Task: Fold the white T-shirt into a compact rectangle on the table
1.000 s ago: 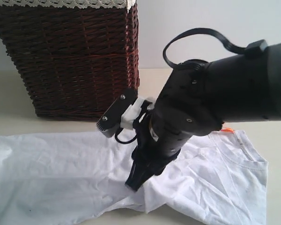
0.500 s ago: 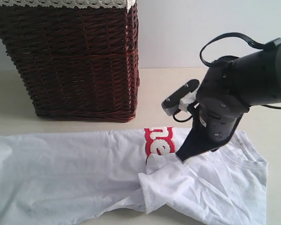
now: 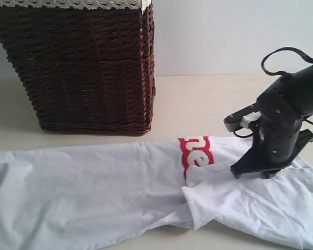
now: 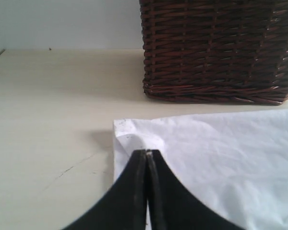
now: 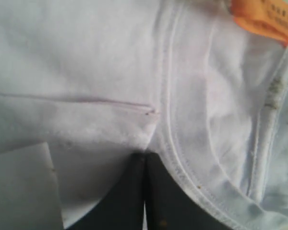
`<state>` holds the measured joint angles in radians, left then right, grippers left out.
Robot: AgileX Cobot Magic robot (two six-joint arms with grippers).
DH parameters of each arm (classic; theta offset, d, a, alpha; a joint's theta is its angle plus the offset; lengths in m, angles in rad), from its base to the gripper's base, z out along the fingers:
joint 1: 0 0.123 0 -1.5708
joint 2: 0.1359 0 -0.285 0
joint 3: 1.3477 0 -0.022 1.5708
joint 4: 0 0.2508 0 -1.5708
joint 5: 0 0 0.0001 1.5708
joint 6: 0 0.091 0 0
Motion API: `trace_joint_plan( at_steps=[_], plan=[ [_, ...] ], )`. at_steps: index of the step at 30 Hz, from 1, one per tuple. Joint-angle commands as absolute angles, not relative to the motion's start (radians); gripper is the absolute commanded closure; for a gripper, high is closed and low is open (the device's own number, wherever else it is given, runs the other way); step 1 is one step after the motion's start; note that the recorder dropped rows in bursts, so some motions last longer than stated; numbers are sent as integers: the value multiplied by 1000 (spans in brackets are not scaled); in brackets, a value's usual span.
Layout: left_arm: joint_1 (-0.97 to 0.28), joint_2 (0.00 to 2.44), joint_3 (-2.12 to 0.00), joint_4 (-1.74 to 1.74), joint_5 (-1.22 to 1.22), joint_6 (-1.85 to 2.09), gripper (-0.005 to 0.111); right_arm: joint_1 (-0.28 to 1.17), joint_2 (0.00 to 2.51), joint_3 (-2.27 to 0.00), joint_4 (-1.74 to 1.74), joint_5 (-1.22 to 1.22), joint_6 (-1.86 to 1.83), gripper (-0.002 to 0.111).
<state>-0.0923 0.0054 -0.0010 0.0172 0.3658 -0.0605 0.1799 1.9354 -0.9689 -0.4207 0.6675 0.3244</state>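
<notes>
The white T-shirt (image 3: 94,192) lies stretched across the table (image 3: 198,99), with one side folded over so the red-outlined lettering (image 3: 197,153) shows. My right gripper (image 3: 235,172) points down onto the shirt's right part, shut on a pinch of cloth. The right wrist view shows the right gripper (image 5: 145,154) closed on white fabric beside the collar seam (image 5: 182,143), with the orange tag (image 5: 264,19) beyond it. In the left wrist view my left gripper (image 4: 147,152) is shut and empty, short of the shirt's corner (image 4: 134,141), where a small fold lies beyond its tips. The exterior view does not show the left gripper.
A dark wicker basket (image 3: 78,67) with a lace-trimmed liner stands at the back left, close behind the shirt. It also fills the far side of the left wrist view, where the basket (image 4: 216,48) rises behind the shirt. Bare tabletop (image 4: 48,120) lies beside the shirt's corner.
My right gripper shut on the cloth and dragged it to the right, sliding the whole shirt along. The shirt's left edge slid into view.
</notes>
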Motion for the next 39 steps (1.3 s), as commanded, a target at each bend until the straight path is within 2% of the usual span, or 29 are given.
trace_joint_plan(
  at_steps=[1,6,9,11,13,15,16,20,23,25,30,39],
  plan=[
    [-89,0,0,19,354,-60,107,62,1973,-953,-433,722,314,108],
    [-89,0,0,19,354,-60,107,-64,1973,-953,-453,761,316,108],
    [-89,0,0,19,354,-60,107,-90,1959,-957,-453,740,316,108],
    [-89,0,0,19,354,-60,107,-72,1909,-961,-437,698,315,103],
    [-89,0,0,19,354,-60,107,-58,1832,-964,-435,685,294,88],
    [-89,0,0,19,354,-60,107,-60,1738,-965,-433,704,292,67],
    [-89,0,0,19,354,-60,107,-72,1703,-965,-433,727,292,62],
    [-89,0,0,19,354,-60,107,-249,1643,-958,-382,871,258,61],
    [-89,0,0,19,354,-60,107,-410,1642,-934,-104,809,0,61],
    [-89,0,0,19,354,-60,107,-444,1642,-934,-46,774,-63,60],
    [-89,0,0,19,354,-60,107,-491,1693,-939,-40,740,-56,45],
    [-89,0,0,19,354,-60,107,-494,1818,-1061,46,792,-111,45]
  ],
)
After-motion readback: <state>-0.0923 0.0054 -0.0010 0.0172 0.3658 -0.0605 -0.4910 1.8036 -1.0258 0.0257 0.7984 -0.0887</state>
